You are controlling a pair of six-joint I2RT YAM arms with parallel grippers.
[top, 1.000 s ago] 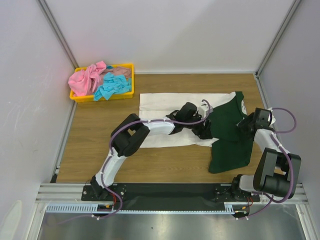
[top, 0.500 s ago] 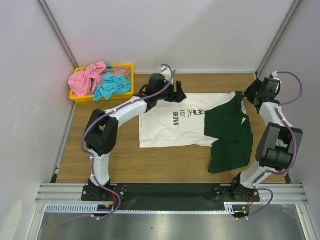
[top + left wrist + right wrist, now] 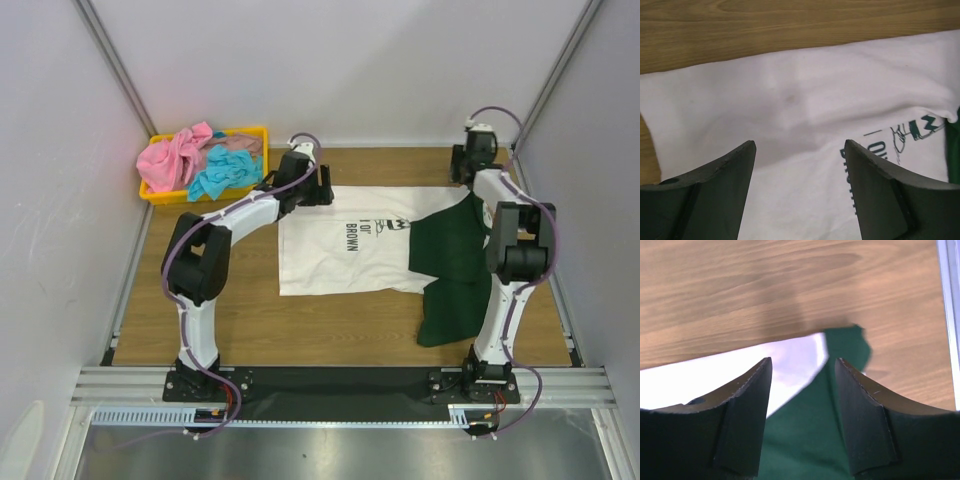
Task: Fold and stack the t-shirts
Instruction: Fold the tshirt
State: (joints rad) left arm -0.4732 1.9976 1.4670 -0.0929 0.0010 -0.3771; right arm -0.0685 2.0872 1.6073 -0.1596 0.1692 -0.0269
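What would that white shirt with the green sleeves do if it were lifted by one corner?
It would probably droop: the white shirt lies limp and flat, with soft ripples in the left wrist view. Its green sleeve sits folded over crookedly, so it likely shifts easily. Pushed across the smooth wooden table, it might bunch up.

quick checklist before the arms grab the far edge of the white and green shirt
1. left gripper open, empty: ok
2. right gripper half open and closing, empty: ok
3. left gripper above white t-shirt far edge: ok
4. right gripper above its green far corner: ok
5. shirt lying flat: not ok, green cloth bunched at right end
6. grippers touching cloth: not yet
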